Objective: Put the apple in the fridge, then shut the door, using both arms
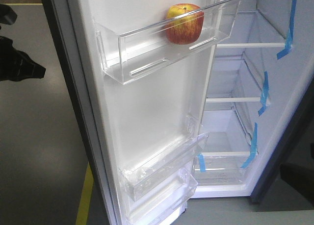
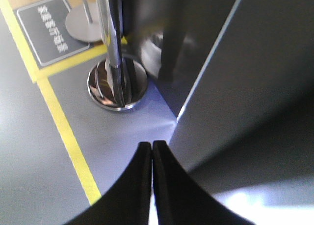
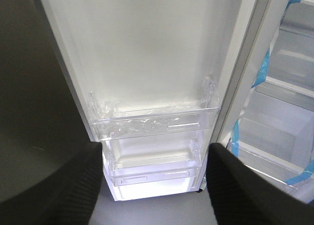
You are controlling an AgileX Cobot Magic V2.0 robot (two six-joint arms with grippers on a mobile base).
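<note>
The apple (image 1: 184,23), red with yellow patches, sits in the upper clear bin (image 1: 147,48) of the open door (image 1: 147,112). To the right, the fridge (image 1: 235,127) shows its white inside and shelves edged with blue tape. My left gripper (image 2: 151,146) is shut with nothing in it, close to the door's dark-grey outer face (image 2: 255,78). In the front view, the black left arm (image 1: 17,63) shows left of the door. My right gripper (image 3: 154,151) is open and empty, facing the door's lower clear bins (image 3: 154,119). The apple is out of both wrist views.
A chrome stanchion post (image 2: 115,48) stands on its round base (image 2: 117,85) just beyond the door's outer edge. Yellow floor lines (image 2: 64,132) and a grey floor sign (image 2: 49,29) lie left of it. Clear drawers (image 1: 221,166) sit low in the fridge.
</note>
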